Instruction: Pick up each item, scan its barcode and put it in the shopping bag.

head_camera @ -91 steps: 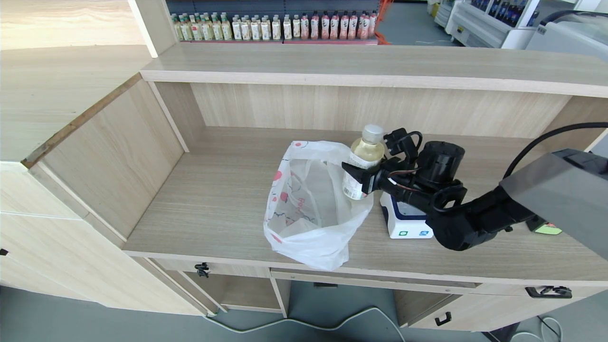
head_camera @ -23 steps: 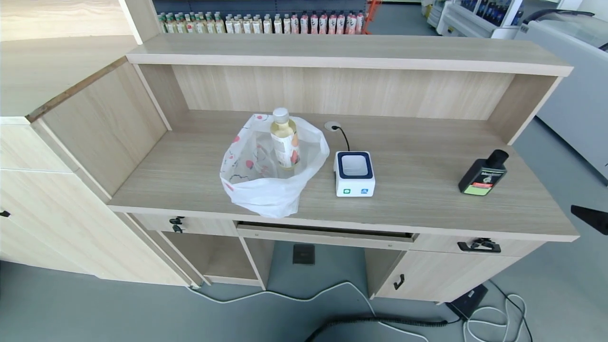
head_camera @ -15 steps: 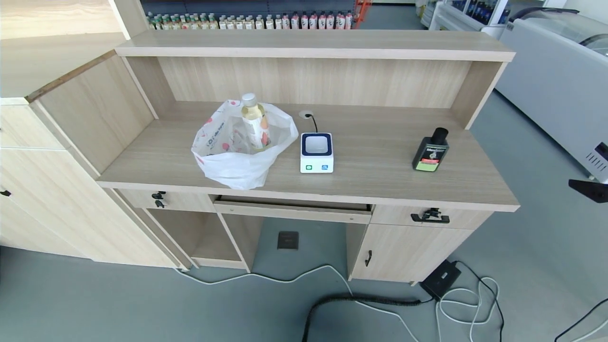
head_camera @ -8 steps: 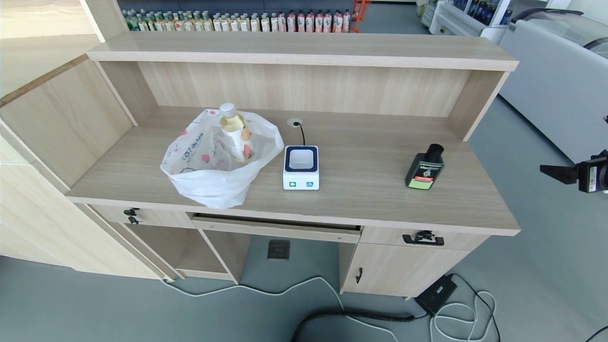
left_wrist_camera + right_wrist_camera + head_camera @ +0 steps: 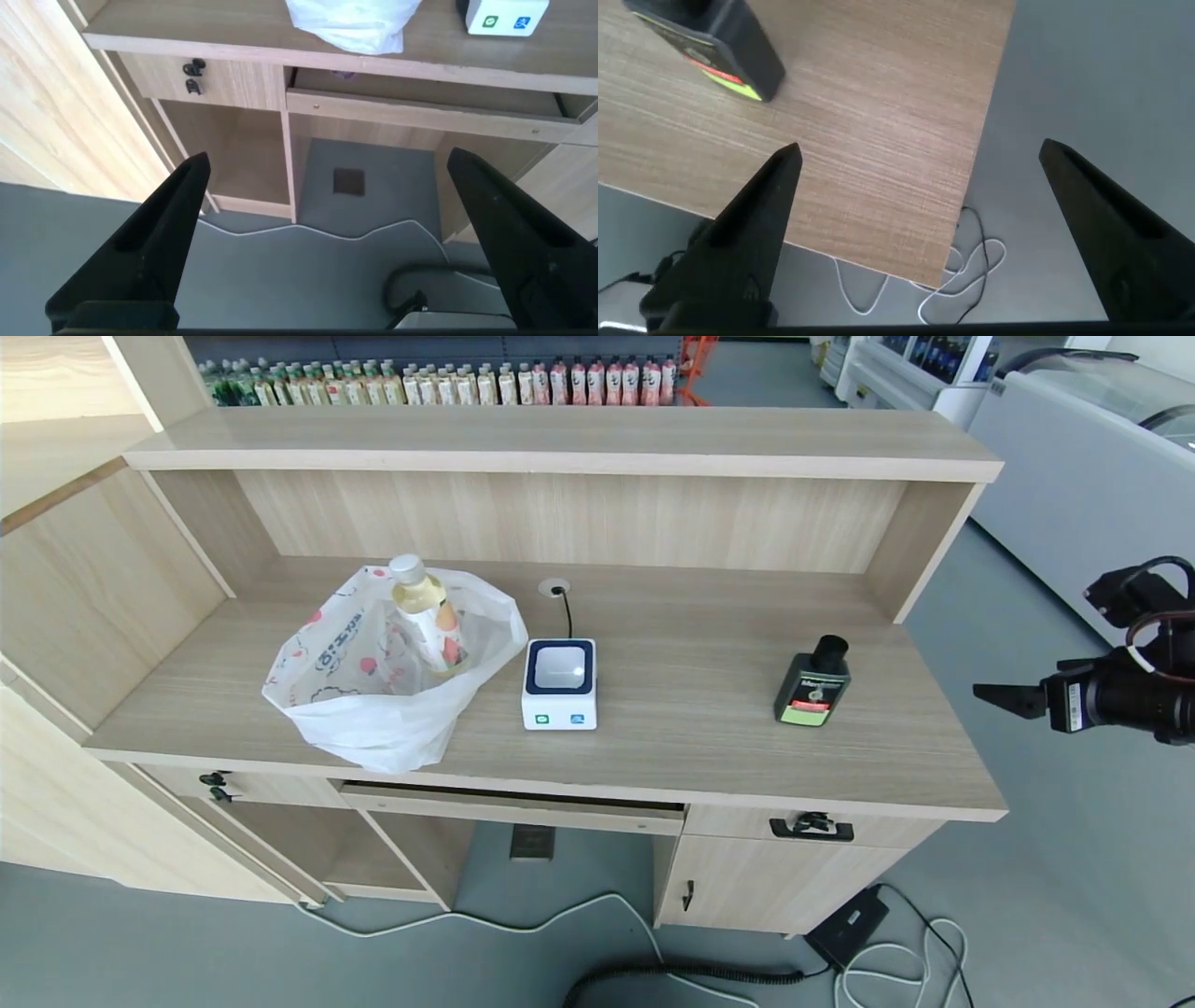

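The right gripper (image 5: 1008, 698) hung off the counter's (image 5: 709, 747) right edge, well above its top, jaws wide apart. The left gripper (image 5: 327, 161) hung before the counter's front edge, jaws likewise spread.

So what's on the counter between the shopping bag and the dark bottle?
The white scanner, close beside the shopping bag; from there to the dark bottle, bare counter, head view.

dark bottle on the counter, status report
Left gripper open, right gripper open, both empty. Dark bottle upright on counter, untouched. Nothing between it and scanner.
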Tool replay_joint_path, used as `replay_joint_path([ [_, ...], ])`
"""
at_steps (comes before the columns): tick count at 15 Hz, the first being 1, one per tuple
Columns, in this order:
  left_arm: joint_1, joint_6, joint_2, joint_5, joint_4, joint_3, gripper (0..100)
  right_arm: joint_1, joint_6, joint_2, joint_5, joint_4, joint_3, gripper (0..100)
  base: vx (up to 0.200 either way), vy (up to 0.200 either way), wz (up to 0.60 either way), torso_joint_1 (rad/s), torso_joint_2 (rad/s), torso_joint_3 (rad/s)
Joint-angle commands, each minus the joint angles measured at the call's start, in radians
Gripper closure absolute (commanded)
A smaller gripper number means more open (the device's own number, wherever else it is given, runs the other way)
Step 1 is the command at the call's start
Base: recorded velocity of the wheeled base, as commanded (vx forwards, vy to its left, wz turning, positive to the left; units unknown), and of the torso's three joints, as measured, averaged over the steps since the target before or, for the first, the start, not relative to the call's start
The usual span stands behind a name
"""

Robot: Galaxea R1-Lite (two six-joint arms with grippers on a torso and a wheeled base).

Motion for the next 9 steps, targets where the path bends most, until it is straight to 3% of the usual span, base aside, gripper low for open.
replay_joint_path([
  [1,0.0,0.0,0.0,0.0,0.0,0.0,0,0.061,-0.002,-0.032,0.001,0.028,0.012,0,0.0,0.0,0.0,0.0,0.0,0.0],
  [3,0.0,0.0,0.0,0.0,0.0,0.0,0,0.096,-0.063,-0.061,-0.001,0.091,0.034,0,0.0,0.0,0.0,0.0,0.0,0.0],
  [4,0.0,0.0,0.0,0.0,0.0,0.0,0,0.09,-0.171,-0.046,0.005,0.09,0.034,0,0.0,0.0,0.0,0.0,0.0,0.0],
  [9,0.0,0.0,0.0,0.0,0.0,0.0,0,0.119,-0.249,0.022,0.028,0.022,0.02,0,0.0,0.0,0.0,0.0,0.0,0.0],
])
